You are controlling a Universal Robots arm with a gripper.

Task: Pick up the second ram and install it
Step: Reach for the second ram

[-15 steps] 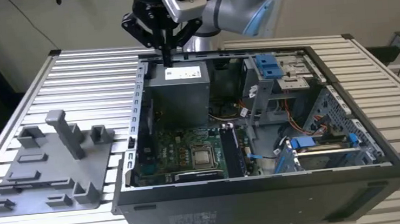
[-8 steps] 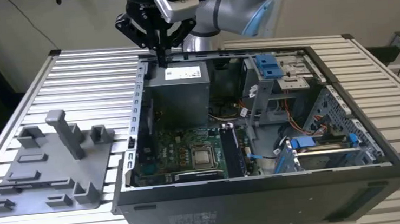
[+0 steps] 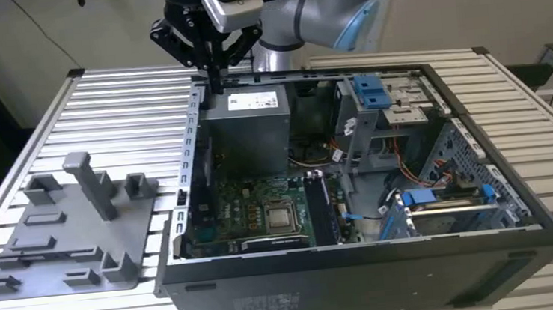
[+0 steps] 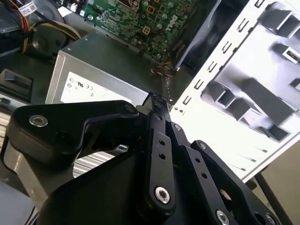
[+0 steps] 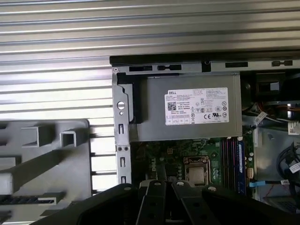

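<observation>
One end effector hangs clenched, with nothing visible between its fingers, over a corner of the open computer case, just above the power supply. Well apart from it, beyond the power supply, the second ram appears seated edge-up in a slot beside the processor. Its long axis points away from the end effector along the motherboard.
</observation>
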